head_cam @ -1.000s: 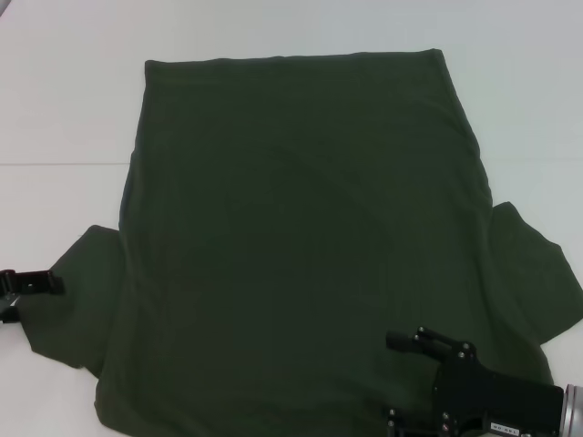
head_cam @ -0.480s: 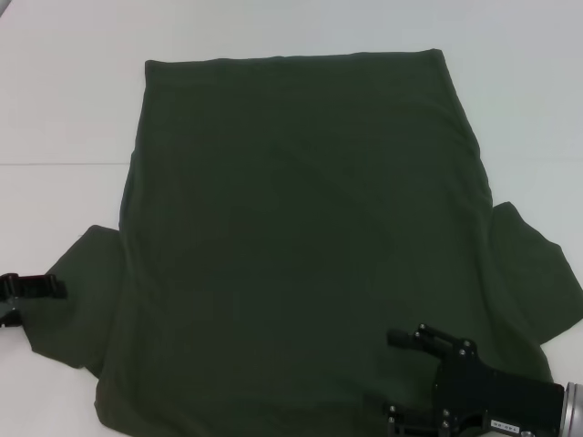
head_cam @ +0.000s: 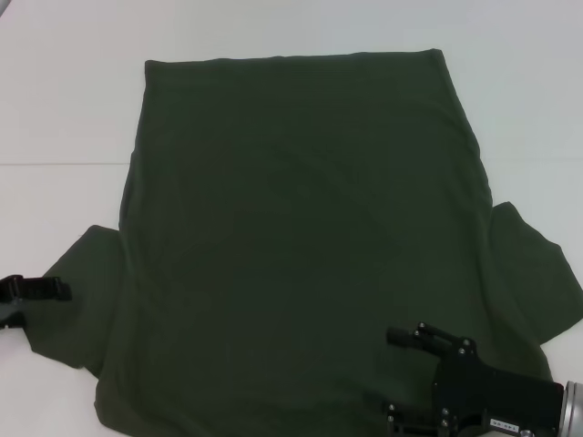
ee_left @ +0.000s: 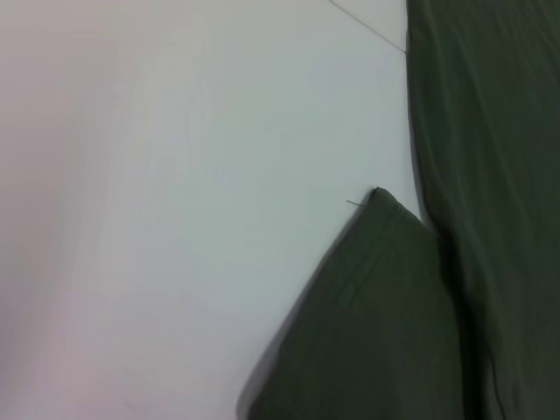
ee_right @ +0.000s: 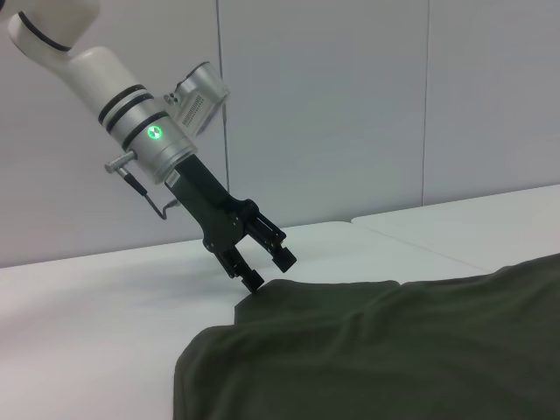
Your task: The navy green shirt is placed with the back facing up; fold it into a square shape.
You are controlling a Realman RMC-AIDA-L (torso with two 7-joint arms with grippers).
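The shirt [head_cam: 301, 246] lies flat, plain side up, on the white surface [head_cam: 64, 100]. The left claw [ee_right: 265, 260], spread, hovers at its left sleeve edge. The right claw [head_cam: 393, 378], also spread, sits over the near right corner.

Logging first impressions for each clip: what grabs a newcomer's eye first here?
The navy green shirt dominates, spread flat and unfolded on the white table, plain side up. At its left sleeve, the left tool is poised with fingers open over the sleeve's edge. The right tool sits low over the shirt's near right corner, also open.
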